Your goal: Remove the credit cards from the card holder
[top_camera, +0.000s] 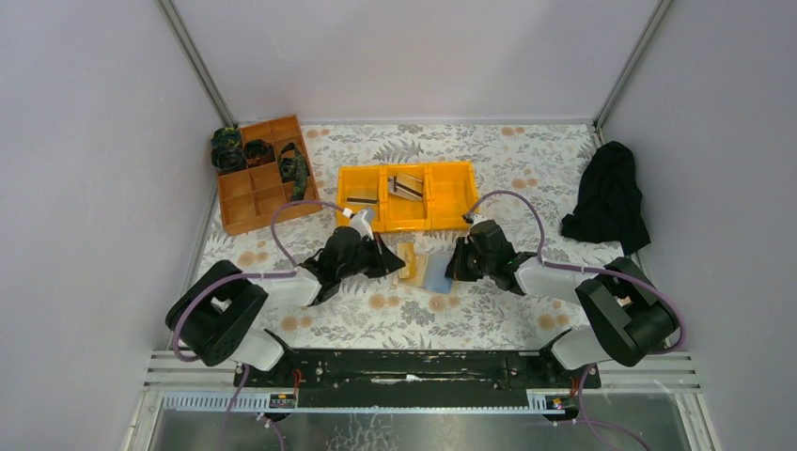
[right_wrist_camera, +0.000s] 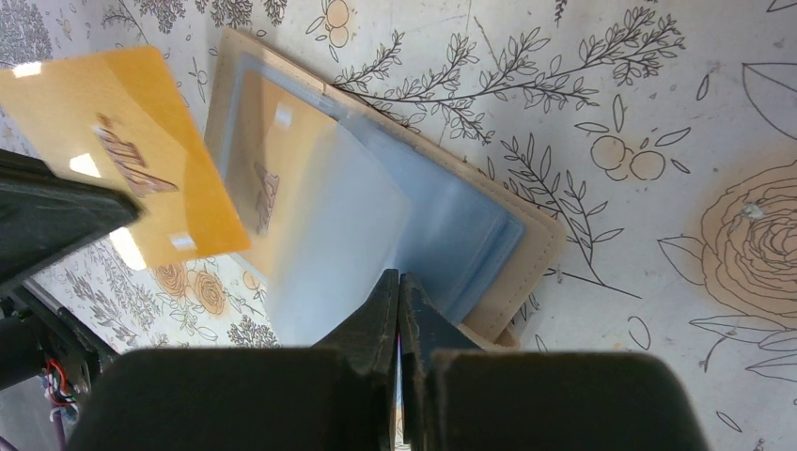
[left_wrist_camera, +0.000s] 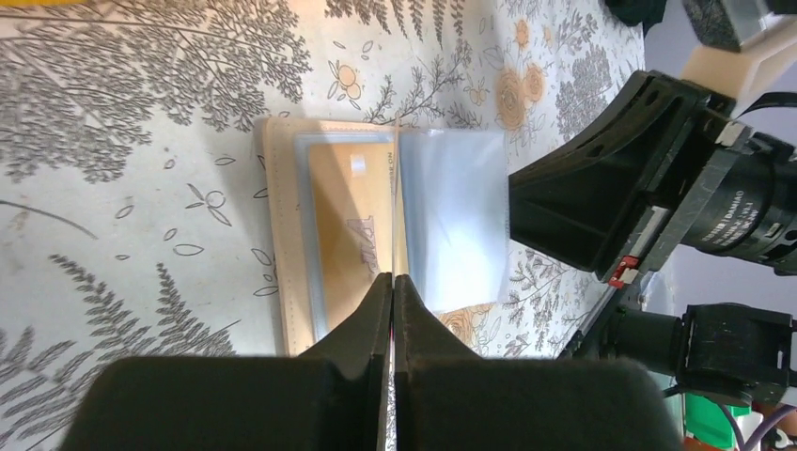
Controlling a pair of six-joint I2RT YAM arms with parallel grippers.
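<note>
The tan card holder lies open on the table between my grippers. It also shows in the left wrist view and the right wrist view. My left gripper is shut on a tan-yellow credit card, held just above the holder's left side. A second tan card sits in a translucent sleeve. My right gripper is shut on a pale blue-grey sleeve page of the holder, lifting its edge.
A yellow three-compartment bin just behind the holder has flat cards in it. An orange-brown divided tray with dark items stands at the back left. A black cloth lies at the right.
</note>
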